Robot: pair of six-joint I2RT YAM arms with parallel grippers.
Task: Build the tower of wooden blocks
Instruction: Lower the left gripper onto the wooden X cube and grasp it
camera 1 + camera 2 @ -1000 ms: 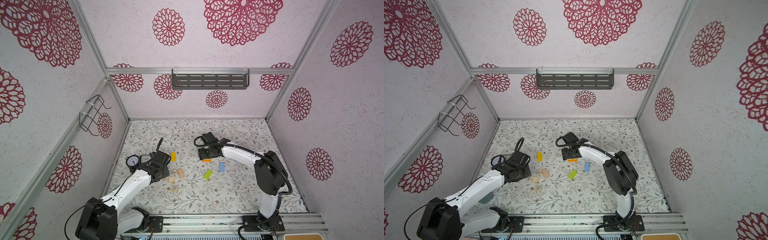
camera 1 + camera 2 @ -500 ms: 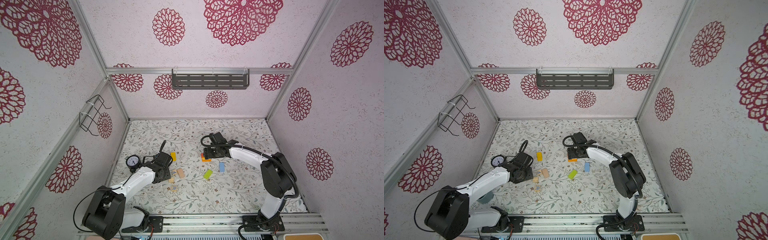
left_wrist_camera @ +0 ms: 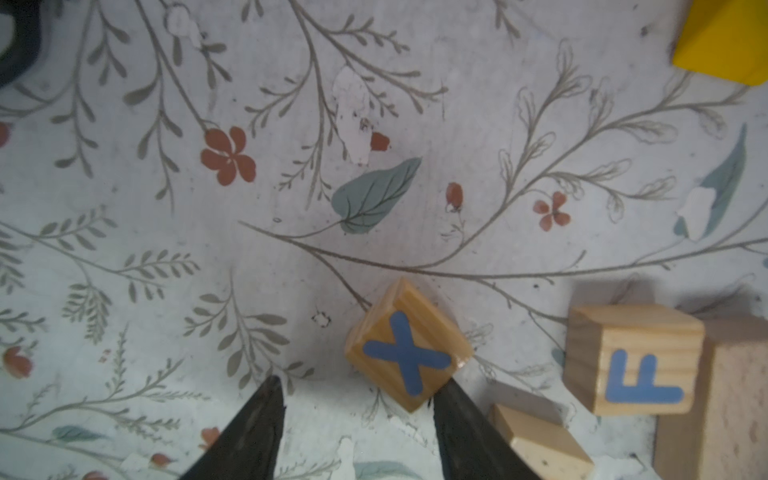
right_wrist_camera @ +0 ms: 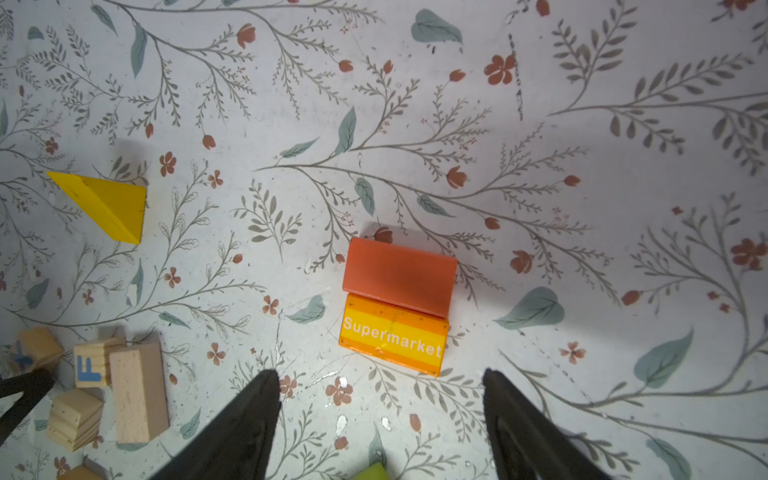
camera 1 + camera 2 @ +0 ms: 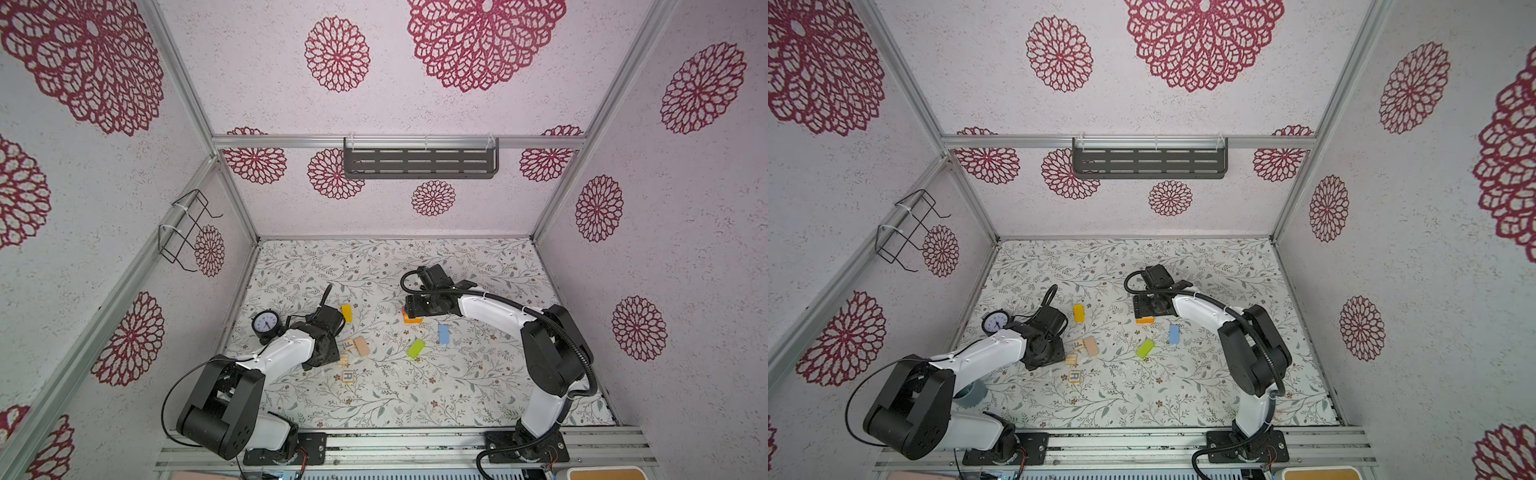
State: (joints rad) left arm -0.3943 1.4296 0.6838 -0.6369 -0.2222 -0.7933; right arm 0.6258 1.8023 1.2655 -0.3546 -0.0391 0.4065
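I'm holding left fingers apart, one possibly touching the tilted X cube; right fingers are hanging apart just short of the Supermarket block on the tabletop; it's looking light, rigid, slick-painted; I'm targeting its flat ends.

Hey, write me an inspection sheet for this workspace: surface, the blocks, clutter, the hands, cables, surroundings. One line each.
Surface: floral mat, scuffed, with white chips.
Job's things: no tower yet. The orange block touches the Supermarket block. The yellow wedge, light blue block, lime green block, tan block, X cube, F cube, R cube and plain cube lie scattered.
Clutter: small alarm clock beside the left arm.
Hands: left hand open, X cube beside one finger; right hand open, empty, near the orange pair.
Cables: right arm cable and left arm cable hang clear of the blocks.
Surroundings: slotted shelf on the back wall; wire rack on a side wall.
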